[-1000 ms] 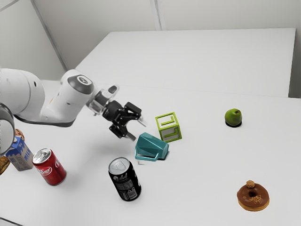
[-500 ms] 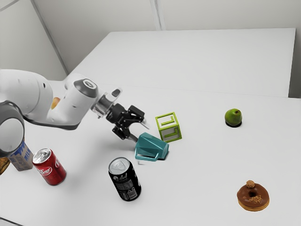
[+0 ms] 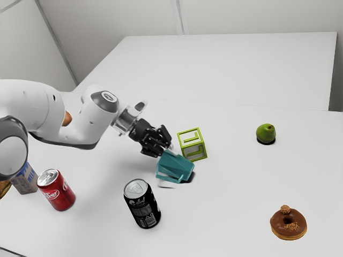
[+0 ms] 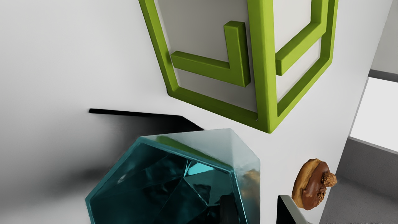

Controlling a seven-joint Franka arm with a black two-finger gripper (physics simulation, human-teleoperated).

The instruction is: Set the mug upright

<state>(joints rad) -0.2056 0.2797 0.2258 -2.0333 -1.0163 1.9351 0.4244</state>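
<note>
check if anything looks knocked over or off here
Yes, the teal mug is tipped over near the green-edged block, its mouth facing the claw. Odd because a mug normally stands mouth up. Nothing else stands out.

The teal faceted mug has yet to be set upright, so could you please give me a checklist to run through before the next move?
1. Teal faceted mug upright: not ok, it is tipped over.
2. Black two-finger gripper straddling the mug's wall: ok, one finger is inside the mouth, the other finger outside.
3. Both fingers touching the wall: not ok, a gap shows beside the outer one.
4. Green-framed letter block apart from the mug: ok, though close.
5. Black soda can apart from the mug: ok.
6. Mug's handle touching the table: cannot tell.
</note>
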